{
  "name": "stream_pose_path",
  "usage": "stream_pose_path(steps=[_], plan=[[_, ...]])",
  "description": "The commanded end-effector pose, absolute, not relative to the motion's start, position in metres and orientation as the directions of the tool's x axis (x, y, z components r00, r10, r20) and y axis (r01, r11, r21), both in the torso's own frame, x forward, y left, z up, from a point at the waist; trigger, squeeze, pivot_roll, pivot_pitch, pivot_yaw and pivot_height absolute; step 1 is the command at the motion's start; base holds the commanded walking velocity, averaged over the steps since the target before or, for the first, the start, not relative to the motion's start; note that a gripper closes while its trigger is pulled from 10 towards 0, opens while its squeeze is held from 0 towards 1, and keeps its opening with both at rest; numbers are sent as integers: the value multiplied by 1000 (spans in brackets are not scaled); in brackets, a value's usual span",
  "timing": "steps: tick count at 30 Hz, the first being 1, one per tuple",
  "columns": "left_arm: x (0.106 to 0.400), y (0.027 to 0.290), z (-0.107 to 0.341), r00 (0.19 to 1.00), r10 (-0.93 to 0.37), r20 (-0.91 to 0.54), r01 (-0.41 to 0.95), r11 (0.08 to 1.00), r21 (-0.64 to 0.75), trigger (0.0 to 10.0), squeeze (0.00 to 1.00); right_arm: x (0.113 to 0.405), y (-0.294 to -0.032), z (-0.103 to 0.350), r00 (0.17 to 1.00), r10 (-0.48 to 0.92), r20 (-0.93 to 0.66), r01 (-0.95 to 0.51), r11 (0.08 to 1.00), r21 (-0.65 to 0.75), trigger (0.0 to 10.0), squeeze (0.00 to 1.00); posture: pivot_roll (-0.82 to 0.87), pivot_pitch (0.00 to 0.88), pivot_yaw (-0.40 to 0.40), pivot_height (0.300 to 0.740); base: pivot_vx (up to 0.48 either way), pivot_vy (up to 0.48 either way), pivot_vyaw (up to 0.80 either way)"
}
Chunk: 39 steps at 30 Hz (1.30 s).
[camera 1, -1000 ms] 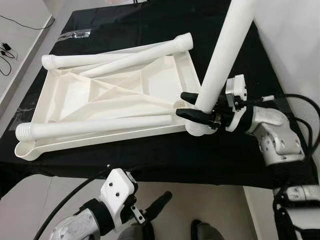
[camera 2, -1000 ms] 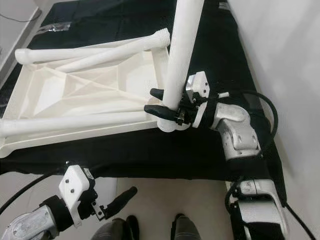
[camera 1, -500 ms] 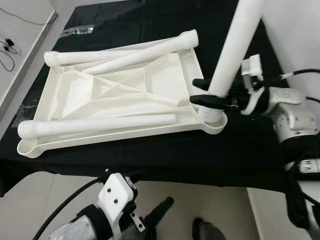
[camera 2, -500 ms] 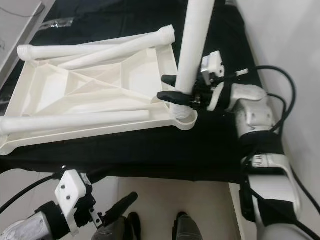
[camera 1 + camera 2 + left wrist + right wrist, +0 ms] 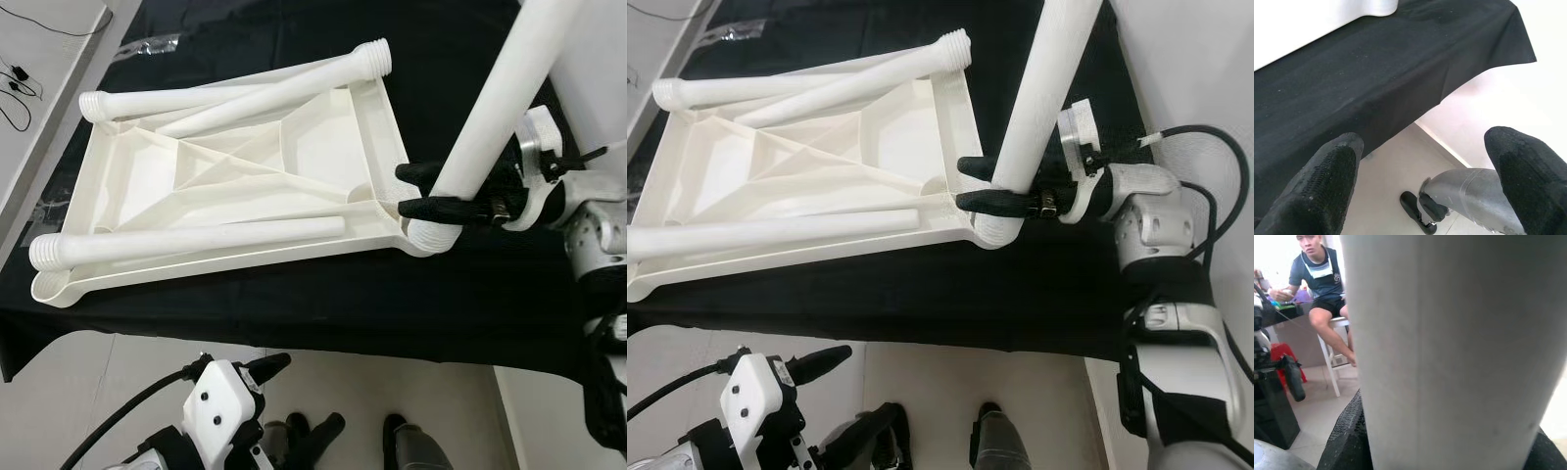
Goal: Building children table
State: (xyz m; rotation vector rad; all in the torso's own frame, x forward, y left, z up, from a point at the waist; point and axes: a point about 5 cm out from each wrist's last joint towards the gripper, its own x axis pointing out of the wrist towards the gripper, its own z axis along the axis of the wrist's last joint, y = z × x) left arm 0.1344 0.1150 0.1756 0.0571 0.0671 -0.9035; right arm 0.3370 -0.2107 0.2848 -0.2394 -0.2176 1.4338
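Left eye view: right gripper (image 5: 431,191) reaches in horizontally, clenched around the smooth white tubular leg (image 5: 500,108), which is held tilted over the socket at the upturned ribbed tabletop's (image 5: 235,196) near right corner, on black cloth (image 5: 294,304). Left gripper (image 5: 1425,161) hangs released below the cloth's near edge.

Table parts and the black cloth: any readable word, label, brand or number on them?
None can be read: the tabletop, the upright leg held in the right gripper, the loose legs and the black cloth bear no text.
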Motion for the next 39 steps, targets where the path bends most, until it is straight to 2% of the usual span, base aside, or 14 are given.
stream_pose_path(steps=[1, 4, 8, 19, 20, 22, 23, 28, 34, 39], plan=[[130, 117, 173, 611, -782, -121, 788, 615, 8, 10000, 0, 340, -206, 272, 119, 992, -43, -955, 102, -277, 10000, 0, 102, 394, 147, 740, 0, 0, 0], [127, 117, 175, 612, -781, -126, 787, 617, 4, 10000, 0, 345, -210, 270, 168, 985, -49, -946, 147, -288, 10000, 0, 108, 400, 148, 740, 0, 0, 0], [125, 118, 176, 612, -781, -127, 787, 617, -1, 10000, 0, 347, -214, 274, 188, 981, -44, -940, 167, -296, 10000, 0, 107, 404, 147, 740, 0, 0, 0], [123, 117, 177, 609, -783, -128, 788, 615, -11, 10000, 0, 344, -216, 277, 168, 981, -98, -942, 130, -310, 10000, 0, 106, 407, 145, 740, 0, 0, 0], [123, 117, 177, 608, -784, -129, 789, 614, -13, 10000, 0, 341, -214, 273, 150, 978, -147, -945, 98, -313, 10000, 0, 103, 407, 145, 740, 0, 0, 0], [123, 117, 177, 608, -784, -129, 789, 614, -13, 10000, 0, 341, -214, 273, 150, 978, -147, -945, 98, -313, 10000, 0, 103, 407, 145, 740, 0, 0, 0], [123, 117, 177, 606, -785, -129, 790, 613, -16, 10000, 0, 336, -207, 264, 110, 960, -258, -943, 19, -333, 10000, 0, 101, 398, 143, 740, 0, 0, 0], [123, 116, 177, 605, -785, -130, 791, 612, -18, 10000, 0, 333, -195, 256, 62, 943, -326, -933, -61, -354, 10000, 0, 99, 392, 143, 740, 0, 0, 0], [125, 115, 177, 605, -785, -129, 790, 612, -19, 10000, 0, 332, -188, 253, 28, 933, -359, -931, -107, -349, 10000, 0, 93, 389, 139, 740, 0, 0, 0], [126, 115, 177, 606, -785, -126, 790, 613, -20, 10000, 0, 333, -187, 258, 26, 945, -325, -936, -91, -340, 10000, 0, 87, 391, 135, 740, 0, 0, 0]])
